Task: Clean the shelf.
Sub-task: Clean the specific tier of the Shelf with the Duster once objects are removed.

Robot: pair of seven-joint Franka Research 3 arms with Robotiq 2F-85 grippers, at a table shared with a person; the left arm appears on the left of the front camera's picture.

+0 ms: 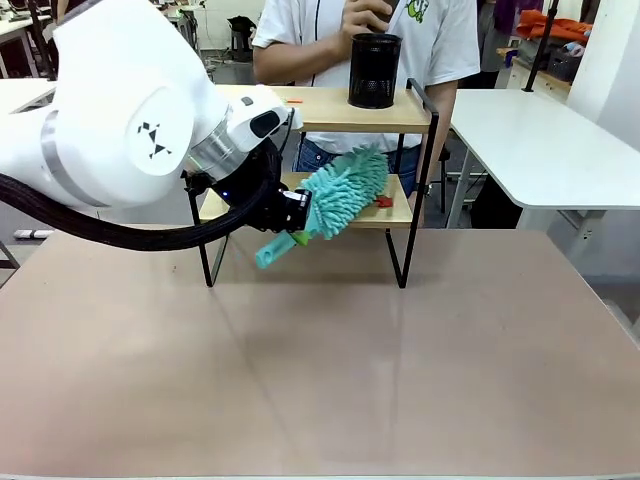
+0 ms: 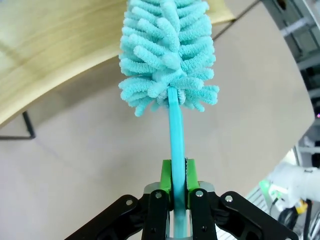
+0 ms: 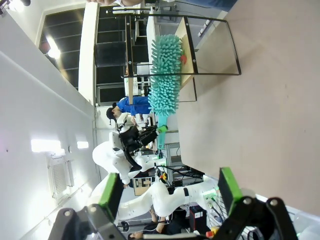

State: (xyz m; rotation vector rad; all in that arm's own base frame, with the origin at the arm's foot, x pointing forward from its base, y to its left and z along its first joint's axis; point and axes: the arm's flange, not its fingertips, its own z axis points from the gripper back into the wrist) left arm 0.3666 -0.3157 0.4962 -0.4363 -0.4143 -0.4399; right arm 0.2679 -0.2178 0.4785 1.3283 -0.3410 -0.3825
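Nearest us, our left claw (image 2: 178,187) pinches the teal duster (image 2: 167,55) by its thin handle, its fluffy head at the front edge of the lower board of the shelf (image 1: 320,108), which stands mid far edge of the desk (image 1: 320,380). Our right claw (image 3: 169,189) hangs spread and empty, well apart. We judge the lower board is being dusted; next we need a sideways sweep along it, head pressed lightly down.

The left arm (image 1: 110,110) is white and rounded, with a silver ring (image 1: 52,152) and black triangles (image 1: 152,140). The left gripper (image 2: 178,172) is black, with green pads (image 2: 166,175).
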